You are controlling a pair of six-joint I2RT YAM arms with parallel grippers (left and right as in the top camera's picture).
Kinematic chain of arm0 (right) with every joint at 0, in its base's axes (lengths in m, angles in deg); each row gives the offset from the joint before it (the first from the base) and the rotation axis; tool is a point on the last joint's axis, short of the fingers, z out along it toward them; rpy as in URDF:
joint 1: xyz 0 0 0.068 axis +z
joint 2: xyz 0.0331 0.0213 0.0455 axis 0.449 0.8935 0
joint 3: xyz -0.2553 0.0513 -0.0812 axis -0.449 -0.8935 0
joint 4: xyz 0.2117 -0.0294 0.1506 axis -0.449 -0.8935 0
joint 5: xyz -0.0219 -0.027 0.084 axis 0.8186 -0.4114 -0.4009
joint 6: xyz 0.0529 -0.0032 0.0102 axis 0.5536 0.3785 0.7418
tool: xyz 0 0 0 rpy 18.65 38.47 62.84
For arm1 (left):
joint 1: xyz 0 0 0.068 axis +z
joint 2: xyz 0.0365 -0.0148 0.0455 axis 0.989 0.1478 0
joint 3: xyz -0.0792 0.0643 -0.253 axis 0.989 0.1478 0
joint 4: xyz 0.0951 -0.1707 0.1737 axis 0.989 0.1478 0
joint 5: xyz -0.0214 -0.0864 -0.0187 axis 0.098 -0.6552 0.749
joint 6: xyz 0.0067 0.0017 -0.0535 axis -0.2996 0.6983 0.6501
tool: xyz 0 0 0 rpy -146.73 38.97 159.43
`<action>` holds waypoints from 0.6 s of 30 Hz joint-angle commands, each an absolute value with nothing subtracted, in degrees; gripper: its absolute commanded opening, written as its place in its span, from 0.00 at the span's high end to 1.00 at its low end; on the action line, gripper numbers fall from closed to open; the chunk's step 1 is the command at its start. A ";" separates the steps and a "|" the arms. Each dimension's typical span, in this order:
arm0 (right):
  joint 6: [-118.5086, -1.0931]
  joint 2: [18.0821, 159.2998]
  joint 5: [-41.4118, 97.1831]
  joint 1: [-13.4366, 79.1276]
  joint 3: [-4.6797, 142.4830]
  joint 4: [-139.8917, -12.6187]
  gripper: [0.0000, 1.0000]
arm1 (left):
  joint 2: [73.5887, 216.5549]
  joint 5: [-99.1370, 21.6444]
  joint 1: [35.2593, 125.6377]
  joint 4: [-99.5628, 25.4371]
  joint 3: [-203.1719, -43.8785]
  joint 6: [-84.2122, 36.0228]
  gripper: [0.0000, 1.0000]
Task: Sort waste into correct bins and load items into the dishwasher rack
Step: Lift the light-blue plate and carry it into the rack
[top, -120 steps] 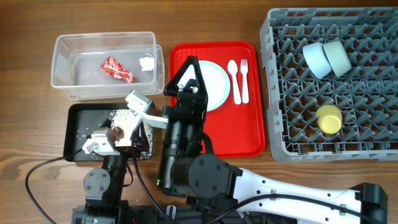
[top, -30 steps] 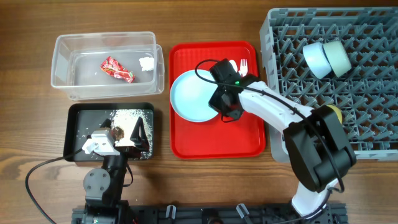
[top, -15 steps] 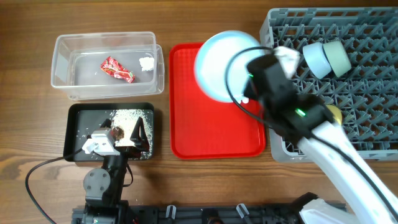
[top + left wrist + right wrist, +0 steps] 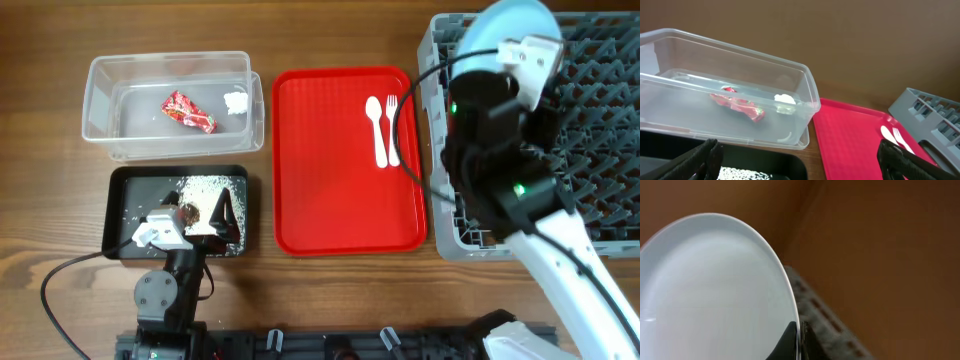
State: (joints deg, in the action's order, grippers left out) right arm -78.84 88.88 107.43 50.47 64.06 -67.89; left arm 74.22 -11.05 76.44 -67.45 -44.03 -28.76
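High over the far left part of the grey dishwasher rack [image 4: 600, 150], my right gripper [image 4: 512, 45] is shut on the rim of the pale blue plate [image 4: 500, 22]. Its wrist view shows the plate [image 4: 710, 290] on edge, pinched between the jaws of the right gripper [image 4: 800, 340], with the rack [image 4: 825, 325] behind. My left gripper [image 4: 190, 220] stands open and empty over the black tray [image 4: 125, 200], which holds rice [image 4: 205, 185]. The clear tub [image 4: 100, 100] holds the red wrapper [image 4: 188, 111] and the tissue [image 4: 236, 101]. A white spoon [image 4: 377, 125] and fork [image 4: 393, 125] lie on the red tray [image 4: 340, 180].
The left wrist view looks past the open left gripper [image 4: 800, 170] at the clear tub [image 4: 805, 85], the red tray [image 4: 850, 135] and a corner of the rack [image 4: 930, 107]. My right arm [image 4: 510, 190] hides much of the rack's left half.
My right arm has carried the plate from above the red tray to the right and up, over the rack. The left arm has not moved.
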 commanded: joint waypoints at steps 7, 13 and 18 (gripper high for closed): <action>-87.34 102.41 110.49 40.81 64.43 -64.99 0.96 | 73.81 -11.56 76.90 -67.11 -43.99 -29.53 0.00; -87.56 108.55 109.79 39.83 64.43 -63.41 0.96 | 73.81 -11.56 76.90 -67.11 -43.99 -29.53 0.00; -90.18 111.39 106.36 39.83 64.43 -61.88 0.96 | 73.81 -11.56 76.90 -67.13 -43.99 -29.53 0.00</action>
